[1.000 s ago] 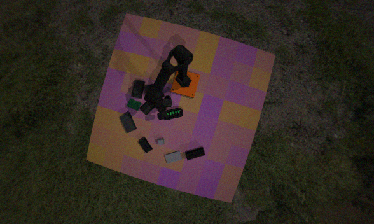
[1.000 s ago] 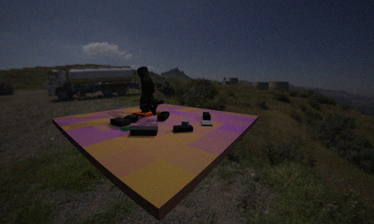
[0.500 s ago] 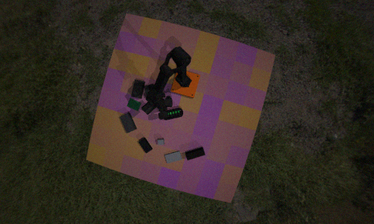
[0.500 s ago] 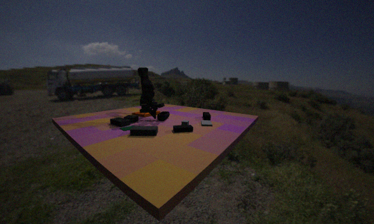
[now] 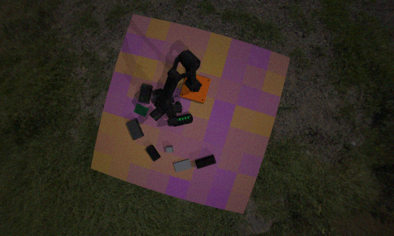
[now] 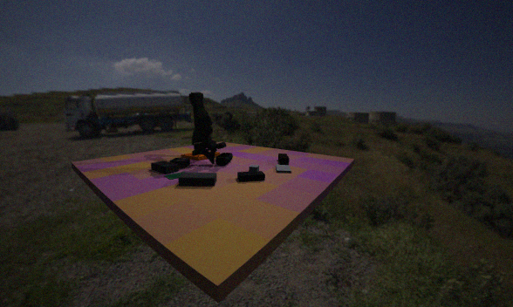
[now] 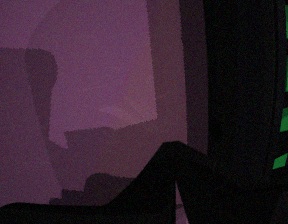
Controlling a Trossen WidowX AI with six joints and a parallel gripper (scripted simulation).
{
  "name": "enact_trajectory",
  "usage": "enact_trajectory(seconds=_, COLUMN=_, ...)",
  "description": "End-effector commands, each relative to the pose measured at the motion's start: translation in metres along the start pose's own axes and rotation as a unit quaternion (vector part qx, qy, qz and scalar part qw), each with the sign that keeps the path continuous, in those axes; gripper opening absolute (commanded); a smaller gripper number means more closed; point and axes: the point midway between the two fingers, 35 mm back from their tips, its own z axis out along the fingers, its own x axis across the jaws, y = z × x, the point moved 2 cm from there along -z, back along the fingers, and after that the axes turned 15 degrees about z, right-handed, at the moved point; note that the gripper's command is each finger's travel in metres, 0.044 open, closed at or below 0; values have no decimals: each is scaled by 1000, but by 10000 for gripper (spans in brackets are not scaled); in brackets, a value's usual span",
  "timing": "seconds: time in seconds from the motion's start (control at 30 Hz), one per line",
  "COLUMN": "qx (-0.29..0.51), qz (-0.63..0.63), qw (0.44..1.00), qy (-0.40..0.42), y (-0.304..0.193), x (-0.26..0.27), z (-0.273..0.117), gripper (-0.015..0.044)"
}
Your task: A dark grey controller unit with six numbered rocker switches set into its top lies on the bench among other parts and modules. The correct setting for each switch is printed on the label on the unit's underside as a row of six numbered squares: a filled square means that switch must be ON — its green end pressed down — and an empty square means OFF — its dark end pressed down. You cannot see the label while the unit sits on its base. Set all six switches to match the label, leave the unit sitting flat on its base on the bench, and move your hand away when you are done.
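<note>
The dark grey controller unit [image 5: 189, 121] [image 6: 223, 160] [image 7: 242, 75] lies with its switch side in view from above. Its green rocker ends show as a row in the top view; in the wrist view only several green pieces show at the right edge. The numbers, the ON marks and the underside label cannot be read. I cannot tell whether the unit is slightly tilted. My gripper [image 5: 171, 116] [image 6: 212, 161] [image 7: 171, 149] is shut with nothing between its fingers. It is low, right beside one long side of the unit near one end; whether it touches is hidden.
The orange plate [image 5: 205, 95] is under the arm's base. Around the unit lie a green board [image 5: 141, 110], a grey box [image 5: 135, 129], a dark box [image 5: 145, 93], black blocks [image 5: 153, 152] [image 5: 205, 161], a small grey block [image 5: 169, 149] and a light grey plate [image 5: 182, 165].
</note>
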Motion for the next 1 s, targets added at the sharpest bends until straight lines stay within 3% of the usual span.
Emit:
enact_trajectory(seconds=0.0, qx=-1, qz=1, qw=1000, qy=-3, y=0, x=-3, z=1, gripper=0)
enact_trajectory(seconds=0.97, qx=-1, qz=1, qw=1000, qy=-3, y=3, x=-16, z=4, gripper=0)
